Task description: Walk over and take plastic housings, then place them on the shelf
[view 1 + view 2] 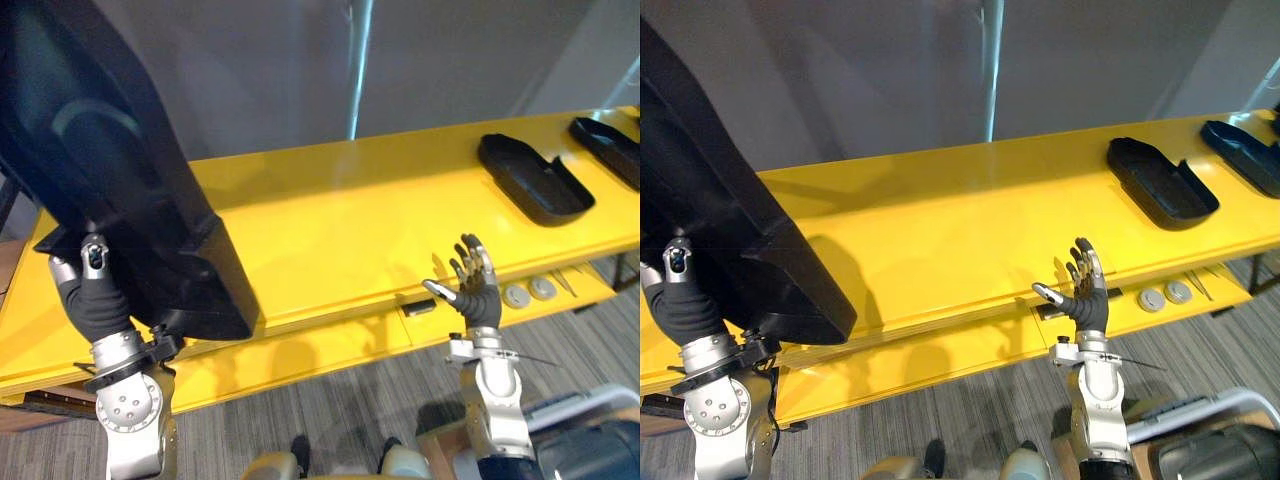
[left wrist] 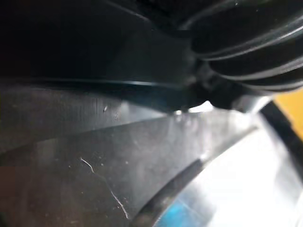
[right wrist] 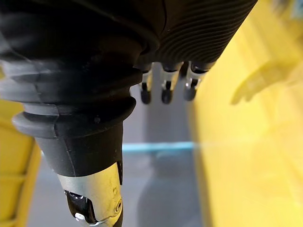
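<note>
Left eye view: a large black plastic housing (image 1: 120, 170) is held tilted at 10 o'clock over the end of the yellow shelf (image 1: 340, 230). The left hand (image 1: 97, 292) is below it at 8 o'clock, its fingers hidden behind the housing, so I cannot tell how they grip. The right hand (image 1: 474, 288) stands at 4 o'clock, fingers spread and empty. A lying housing (image 1: 535, 180) and a farther housing (image 1: 608, 142) rest at 2 o'clock.

Right eye view: bare shelf top lies between the held housing and the lying ones.

Left wrist view: the dark housing wall is very close.

Right wrist view: the fingertips (image 3: 164, 94) are straight and touch nothing.

To place it well, I would lower the housing flat onto the bare middle of the shelf, with the right hand steadying its free edge, well apart from the lying housings.
</note>
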